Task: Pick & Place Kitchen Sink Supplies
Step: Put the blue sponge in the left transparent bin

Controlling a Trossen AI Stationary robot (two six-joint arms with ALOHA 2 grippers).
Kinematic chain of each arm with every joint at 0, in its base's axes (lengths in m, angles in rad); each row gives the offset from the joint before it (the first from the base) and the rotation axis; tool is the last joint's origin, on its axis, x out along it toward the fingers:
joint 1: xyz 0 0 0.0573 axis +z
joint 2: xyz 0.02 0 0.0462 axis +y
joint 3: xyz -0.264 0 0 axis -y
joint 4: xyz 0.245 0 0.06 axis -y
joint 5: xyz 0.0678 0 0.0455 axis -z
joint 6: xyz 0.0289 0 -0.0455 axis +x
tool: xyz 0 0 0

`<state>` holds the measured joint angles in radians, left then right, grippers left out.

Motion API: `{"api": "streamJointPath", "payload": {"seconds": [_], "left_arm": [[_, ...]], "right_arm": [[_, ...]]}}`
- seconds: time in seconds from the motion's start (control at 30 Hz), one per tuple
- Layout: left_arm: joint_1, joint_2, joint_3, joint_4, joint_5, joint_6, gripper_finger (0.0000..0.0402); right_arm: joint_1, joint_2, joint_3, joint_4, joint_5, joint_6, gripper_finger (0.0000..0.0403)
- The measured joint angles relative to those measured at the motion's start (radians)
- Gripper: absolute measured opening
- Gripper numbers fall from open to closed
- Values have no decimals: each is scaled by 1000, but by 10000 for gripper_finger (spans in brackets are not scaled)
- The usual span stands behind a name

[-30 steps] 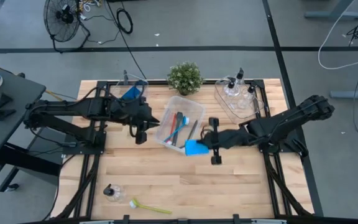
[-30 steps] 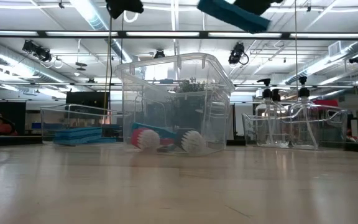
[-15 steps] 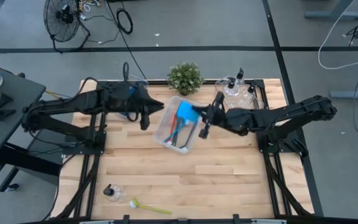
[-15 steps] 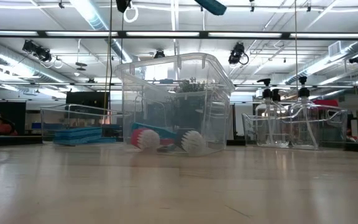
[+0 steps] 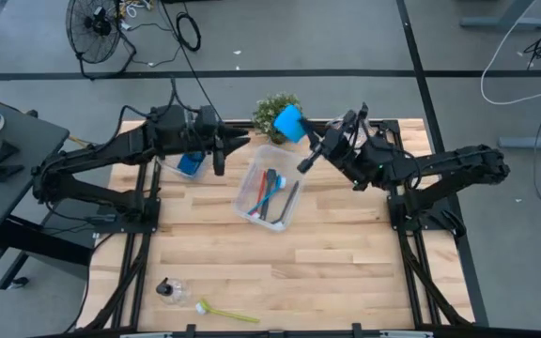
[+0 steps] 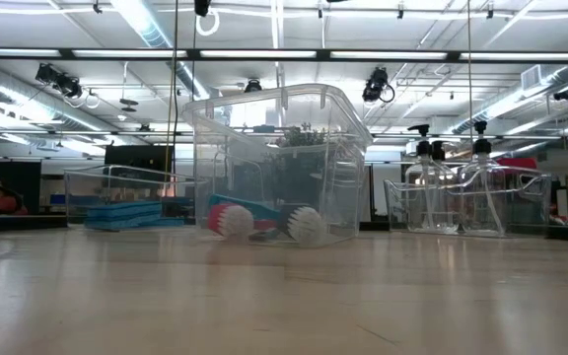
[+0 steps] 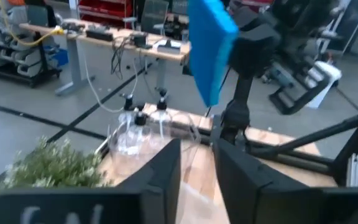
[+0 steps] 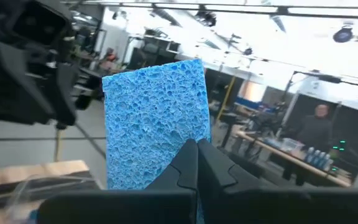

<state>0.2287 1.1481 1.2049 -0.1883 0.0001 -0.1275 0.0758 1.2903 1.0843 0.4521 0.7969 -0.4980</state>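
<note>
Since the earlier frames, the right gripper (image 5: 301, 141) has carried the blue sponge (image 5: 288, 122) from the table's middle to its far edge, beside the potted plant (image 5: 272, 105). Its fingers are clamped on the sponge's lower edge, holding it upright in the air. The left gripper (image 5: 234, 150) has moved up and toward the table's far edge; its fingers (image 7: 163, 168) stand slightly parted and hold nothing. Brushes (image 5: 270, 188) lie in the centre bin (image 5: 294, 208).

high: straight down | low: tabletop level | both see brush bin (image 5: 270, 187)
</note>
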Motion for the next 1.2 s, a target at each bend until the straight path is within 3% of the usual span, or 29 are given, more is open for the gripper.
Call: {"api": "streamJointPath", "payload": {"seconds": [0.33, 0.57, 0.97, 1.2], "left_arm": [[18, 11, 0, 101, -15, -44, 212], [16, 48, 0, 157, -48, -43, 265], [16, 112, 0, 320, -105, -42, 269], [16, 149, 0, 322, -112, -45, 269]], "right_arm": [[-94, 6, 0, 50, -29, 25, 1], [-119, 53, 0, 145, -64, 26, 1], [-119, 113, 0, 168, -54, 45, 1], [-119, 122, 0, 170, -56, 45, 1]]}}
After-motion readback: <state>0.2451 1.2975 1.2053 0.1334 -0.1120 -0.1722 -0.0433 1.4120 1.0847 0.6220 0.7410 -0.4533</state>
